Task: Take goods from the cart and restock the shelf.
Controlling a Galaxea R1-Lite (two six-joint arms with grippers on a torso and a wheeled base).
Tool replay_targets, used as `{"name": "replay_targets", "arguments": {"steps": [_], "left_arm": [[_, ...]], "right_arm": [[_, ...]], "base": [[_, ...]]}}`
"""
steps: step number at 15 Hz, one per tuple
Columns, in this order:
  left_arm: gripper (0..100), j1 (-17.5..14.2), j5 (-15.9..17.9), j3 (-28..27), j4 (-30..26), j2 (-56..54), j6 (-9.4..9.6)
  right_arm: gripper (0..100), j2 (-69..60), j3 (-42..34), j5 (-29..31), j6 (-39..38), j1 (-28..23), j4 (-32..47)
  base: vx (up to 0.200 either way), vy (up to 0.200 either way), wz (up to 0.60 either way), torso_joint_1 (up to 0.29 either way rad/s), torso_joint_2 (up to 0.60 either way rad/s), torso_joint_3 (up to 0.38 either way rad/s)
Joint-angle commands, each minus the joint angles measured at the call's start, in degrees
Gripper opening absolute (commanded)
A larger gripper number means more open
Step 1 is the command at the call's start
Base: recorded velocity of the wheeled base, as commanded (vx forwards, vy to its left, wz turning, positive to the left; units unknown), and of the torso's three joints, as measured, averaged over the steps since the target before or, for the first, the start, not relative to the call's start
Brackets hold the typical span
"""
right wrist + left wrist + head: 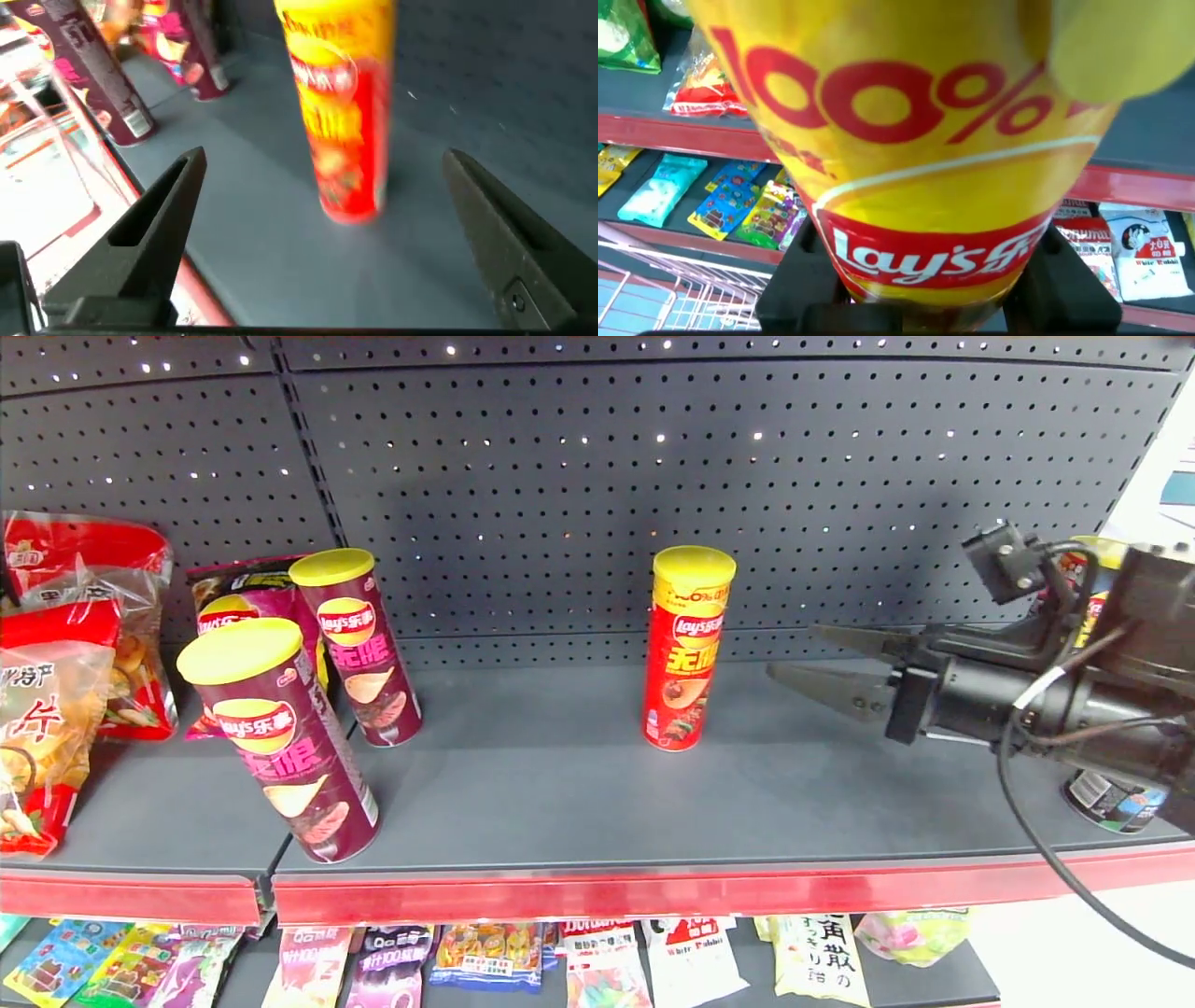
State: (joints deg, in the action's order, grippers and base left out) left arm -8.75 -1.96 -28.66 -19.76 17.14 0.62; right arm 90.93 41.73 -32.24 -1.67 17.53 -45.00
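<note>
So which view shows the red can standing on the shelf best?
The head view: the red can stands whole and upright on the shelf, lid to base. The right wrist view has it nearer, before the open right hand, with its top cut off. The left wrist view shows a second can, held close up.

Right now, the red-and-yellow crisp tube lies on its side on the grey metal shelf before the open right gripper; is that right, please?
No: the red-and-yellow crisp tube stands upright on the grey metal shelf before the open right gripper, as the head view shows.
</note>
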Motion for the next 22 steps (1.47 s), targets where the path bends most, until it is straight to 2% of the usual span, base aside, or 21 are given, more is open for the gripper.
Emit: {"name": "replay_targets", "arguments": {"steps": [1, 4, 5, 10, 12, 18, 22], "left_arm": [[0, -0.04, 0.2, -0.96, -0.01, -0.35, 0.08], [0, 0.05, 0.38, -0.96, 0.07, -0.35, 0.26], [0, 0.05, 0.47, -0.87, 0.07, -0.35, 0.96], [0, 0.05, 0.64, -0.43, 0.43, -0.35, 1.66], [0, 0.14, 0.64, -0.34, 0.43, -0.44, 2.89], [0, 0.14, 0.64, -0.43, 0.43, -0.35, 2.98], [0, 0.14, 0.64, -0.34, 0.43, -0.44, 2.98]], "right_arm": [[100, 9.35, 6.0, -0.71, 0.26, 1.63, -0.62], [100, 13.04, 8.98, -1.24, 0.53, 2.86, -0.71], [100, 13.4, 9.42, -1.59, 1.14, 2.86, -0.71], [100, 16.03, 12.06, -3.18, 3.6, 1.37, -0.71], [100, 17.97, 14.79, -6.87, 5.01, 0.22, -0.71], [100, 23.33, 22.17, -9.33, 5.27, 0.14, -0.62], [100, 24.12, 23.49, -10.38, 5.19, 0.4, -0.62]], "base": [[0.0, 0.0, 0.0, 0.0, 0.0, 0.0], [0.0, 0.0, 0.0, 0.0, 0.0, 0.0], [0.0, 0.0, 0.0, 0.0, 0.0, 0.0], [0.0, 0.0, 0.0, 0.0, 0.0, 0.0], [0.0, 0.0, 0.0, 0.0, 0.0, 0.0], [0.0, 0.0, 0.0, 0.0, 0.0, 0.0], [0.0, 0.0, 0.0, 0.0, 0.0, 0.0]]}}
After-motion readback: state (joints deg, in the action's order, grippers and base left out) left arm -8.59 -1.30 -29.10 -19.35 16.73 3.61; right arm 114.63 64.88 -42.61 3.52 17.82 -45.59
